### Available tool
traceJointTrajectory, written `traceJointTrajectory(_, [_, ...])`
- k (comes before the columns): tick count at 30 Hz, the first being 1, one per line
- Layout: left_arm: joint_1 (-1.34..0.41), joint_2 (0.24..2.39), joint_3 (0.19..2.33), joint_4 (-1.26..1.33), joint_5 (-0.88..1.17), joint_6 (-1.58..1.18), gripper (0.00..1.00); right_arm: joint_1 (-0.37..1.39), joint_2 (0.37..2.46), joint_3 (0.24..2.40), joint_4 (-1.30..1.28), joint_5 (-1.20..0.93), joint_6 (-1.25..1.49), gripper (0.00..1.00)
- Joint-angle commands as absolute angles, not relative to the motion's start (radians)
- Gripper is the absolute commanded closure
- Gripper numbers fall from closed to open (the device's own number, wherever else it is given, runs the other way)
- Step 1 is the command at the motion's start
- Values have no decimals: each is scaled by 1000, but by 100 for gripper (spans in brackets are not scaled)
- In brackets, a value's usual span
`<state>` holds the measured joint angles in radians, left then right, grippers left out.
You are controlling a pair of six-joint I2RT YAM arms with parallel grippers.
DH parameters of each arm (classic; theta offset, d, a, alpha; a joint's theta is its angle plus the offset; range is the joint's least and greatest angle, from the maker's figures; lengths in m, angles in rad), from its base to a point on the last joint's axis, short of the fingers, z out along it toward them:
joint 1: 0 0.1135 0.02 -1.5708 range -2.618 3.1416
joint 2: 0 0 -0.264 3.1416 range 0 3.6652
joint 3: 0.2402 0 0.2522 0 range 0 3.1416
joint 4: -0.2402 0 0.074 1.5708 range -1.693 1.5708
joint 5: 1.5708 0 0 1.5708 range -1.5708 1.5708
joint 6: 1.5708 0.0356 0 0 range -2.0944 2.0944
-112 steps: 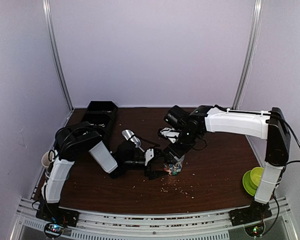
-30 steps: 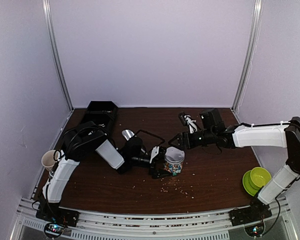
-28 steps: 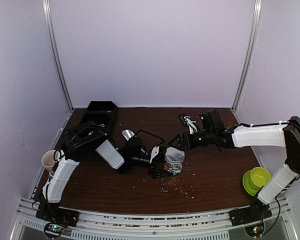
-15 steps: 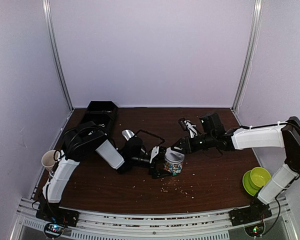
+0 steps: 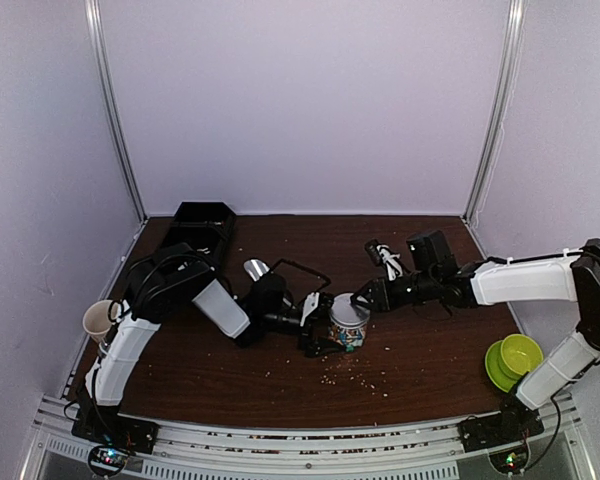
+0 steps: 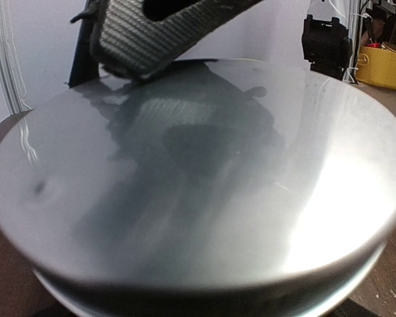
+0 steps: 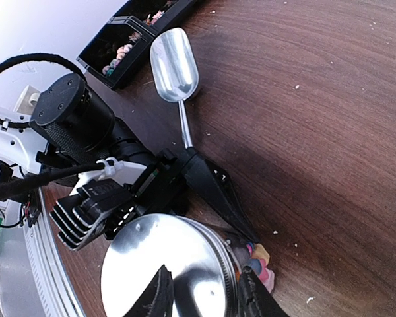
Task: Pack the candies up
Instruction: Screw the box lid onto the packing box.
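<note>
candies (image 7: 259, 259) in jar (image 5: 346, 337), frame centre, under silver lid (image 5: 348, 313). left end effector (image 5: 323, 330) clamps jar sides. right end effector (image 7: 202, 274) straddles lid rim from right; cannot tell if pinching. more in tray (image 5: 202, 228), upper left. scoop (image 5: 259, 270) on bench (image 5: 430, 360).

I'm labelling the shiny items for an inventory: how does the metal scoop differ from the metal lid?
Shape: the metal scoop is a trough-shaped bowl on a thin stem, while the metal lid is a flat round disc.
Pose: the scoop lies on the table, while the lid sits on top of the candy jar.
Contact: no fingers surround the scoop's bowl, while the lid's rim lies between the right gripper's fingers.
Both are bare, shiny silver metal.
</note>
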<state>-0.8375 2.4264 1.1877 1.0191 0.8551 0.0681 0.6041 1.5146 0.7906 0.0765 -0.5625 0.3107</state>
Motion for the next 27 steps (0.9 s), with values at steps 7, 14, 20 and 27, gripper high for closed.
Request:
traceJointTrajectory(7, [-824, 2470, 1218, 936, 839, 15, 11, 603, 1442, 735, 56, -542, 291, 70])
traceJointTrajectory(14, [-819, 2473, 1222, 933, 835, 3, 11, 605, 1408, 711, 47, -522, 307, 74])
traceJointTrajectory(20, [-813, 2479, 1226, 946, 838, -15, 11, 605, 1379, 696, 20, -507, 306, 74])
traceJointTrajectory(27, [-813, 2477, 1223, 943, 832, -8, 12, 604, 1361, 681, -9, -503, 302, 76])
